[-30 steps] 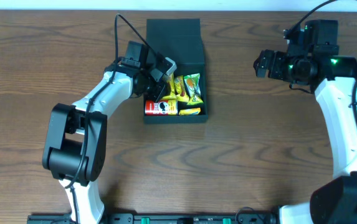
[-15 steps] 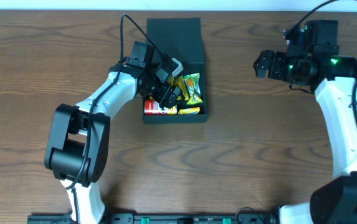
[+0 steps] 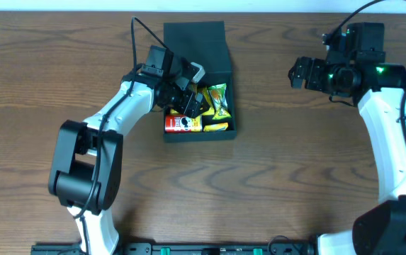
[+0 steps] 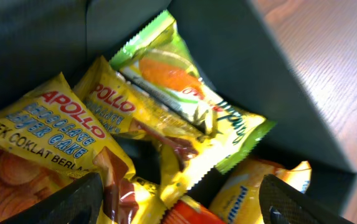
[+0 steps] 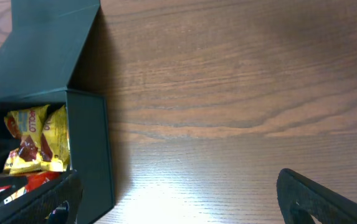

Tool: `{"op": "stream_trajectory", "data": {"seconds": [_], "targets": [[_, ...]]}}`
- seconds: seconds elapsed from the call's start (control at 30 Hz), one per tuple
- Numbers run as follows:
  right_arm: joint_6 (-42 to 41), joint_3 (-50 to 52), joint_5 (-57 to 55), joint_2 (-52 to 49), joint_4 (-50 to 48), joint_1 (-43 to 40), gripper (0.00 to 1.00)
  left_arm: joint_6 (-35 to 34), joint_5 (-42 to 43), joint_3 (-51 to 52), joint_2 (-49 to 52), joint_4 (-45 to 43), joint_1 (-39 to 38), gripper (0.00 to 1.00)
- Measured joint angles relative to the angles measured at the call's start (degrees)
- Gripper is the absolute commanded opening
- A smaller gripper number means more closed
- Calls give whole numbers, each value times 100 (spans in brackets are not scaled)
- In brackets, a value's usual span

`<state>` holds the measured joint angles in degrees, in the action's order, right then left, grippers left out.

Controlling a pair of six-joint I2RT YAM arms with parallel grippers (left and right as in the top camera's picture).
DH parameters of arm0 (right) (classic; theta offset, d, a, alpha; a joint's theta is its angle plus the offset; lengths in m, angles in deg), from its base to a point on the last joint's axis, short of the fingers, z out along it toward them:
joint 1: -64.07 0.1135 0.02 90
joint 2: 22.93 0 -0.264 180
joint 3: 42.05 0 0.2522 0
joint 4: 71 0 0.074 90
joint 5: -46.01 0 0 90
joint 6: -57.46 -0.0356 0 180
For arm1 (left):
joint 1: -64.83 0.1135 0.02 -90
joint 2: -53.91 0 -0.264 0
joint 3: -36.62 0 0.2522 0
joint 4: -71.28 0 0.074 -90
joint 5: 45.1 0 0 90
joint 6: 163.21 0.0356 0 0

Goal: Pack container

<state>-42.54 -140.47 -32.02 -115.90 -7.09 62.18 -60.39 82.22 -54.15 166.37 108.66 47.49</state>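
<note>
Overhead, the box [image 3: 195, 46] sat at the far middle of the desk [image 3: 288, 177], its lid flap open back almost to the far edge. Yellow packets [image 4: 47, 130], a green packet [image 4: 184, 93] and a red can [image 3: 180, 125] filled it wall to wall. The left fingers [image 4: 72, 202] hung spread wide and empty over the packets, over the middle of the box. The right fingers [image 5: 321, 196] stood wide and empty well right of the box. Bare desk lay between them, and more before the near wall.
</note>
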Motion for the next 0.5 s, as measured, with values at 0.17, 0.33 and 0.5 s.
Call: {"op": "stream_trajectory", "data": {"seconds": [0.17, 0.33, 0.5], "targets": [[0, 0, 0, 0, 0, 0, 99, -210, -2, 0, -304, -2, -203, 77], [0, 0, 0, 0, 2, 0, 99, -452, -46, 0, -498, 22, -385, 74], [0, 0, 0, 0, 11, 0, 99, -719, -153, 0, -511, 240, -382, 6]]}}
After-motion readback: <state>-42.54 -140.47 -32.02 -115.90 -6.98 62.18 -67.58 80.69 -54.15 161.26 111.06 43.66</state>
